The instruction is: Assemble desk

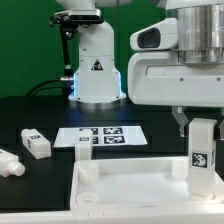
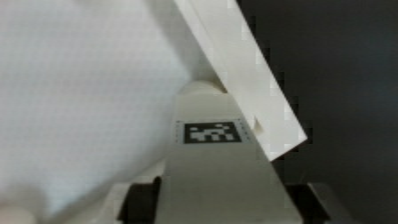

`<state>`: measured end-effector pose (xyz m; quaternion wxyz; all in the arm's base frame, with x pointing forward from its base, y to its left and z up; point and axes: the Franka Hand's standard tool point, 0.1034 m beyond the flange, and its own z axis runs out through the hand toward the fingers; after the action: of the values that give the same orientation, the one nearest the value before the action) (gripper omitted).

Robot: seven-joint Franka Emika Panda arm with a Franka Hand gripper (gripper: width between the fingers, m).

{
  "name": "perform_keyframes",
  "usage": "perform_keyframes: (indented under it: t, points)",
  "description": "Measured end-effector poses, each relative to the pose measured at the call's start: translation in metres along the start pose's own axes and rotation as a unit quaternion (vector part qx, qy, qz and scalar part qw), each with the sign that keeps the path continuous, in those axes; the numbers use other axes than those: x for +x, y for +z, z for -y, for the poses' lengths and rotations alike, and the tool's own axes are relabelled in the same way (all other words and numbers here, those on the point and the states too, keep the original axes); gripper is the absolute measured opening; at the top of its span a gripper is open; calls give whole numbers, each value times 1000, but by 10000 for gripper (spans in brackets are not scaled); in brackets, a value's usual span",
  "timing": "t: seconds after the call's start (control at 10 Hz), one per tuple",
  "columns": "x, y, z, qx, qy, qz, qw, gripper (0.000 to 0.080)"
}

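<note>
black table with white parts spread over it

the marker board lay flat near the middle of the table, in front of the white robot base, which stood toward the back and showed a triangle logo. toward the exterior view's left, a tagged leg lay on its side, apart from the marker board. a second leg lay nearer the front, partly cut off by the frame edge. the rimmed tabletop panel lay flat at the front, its far rim close to the marker board; whether the two touched could not be told.
</note>
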<state>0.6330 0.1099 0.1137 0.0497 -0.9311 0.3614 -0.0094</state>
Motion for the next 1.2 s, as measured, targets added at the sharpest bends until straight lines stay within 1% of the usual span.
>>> perform_keyframes:
  t: [0.1,0.2,0.3,0.4,0.6,0.7,0.8,0.9,1.0,1.1,1.2]
  points:
    - [0,0,1,8,96,3,995,284]
    - [1,1,2,22,212,5,977,284]
    - [-1,2,5,28,291,5,956,284]
    - [-3,2,6,35,338,7,941,284]
    - [-3,2,6,35,361,9,932,285]
    - [-3,3,6,35,361,9,932,343]
    - [-3,3,6,34,354,9,935,481]
    - [-1,3,4,35,280,6,959,481]
    - [0,1,5,32,228,7,973,611]
    - [-4,2,8,32,209,8,977,638]
    - [-5,2,9,32,211,9,977,638]
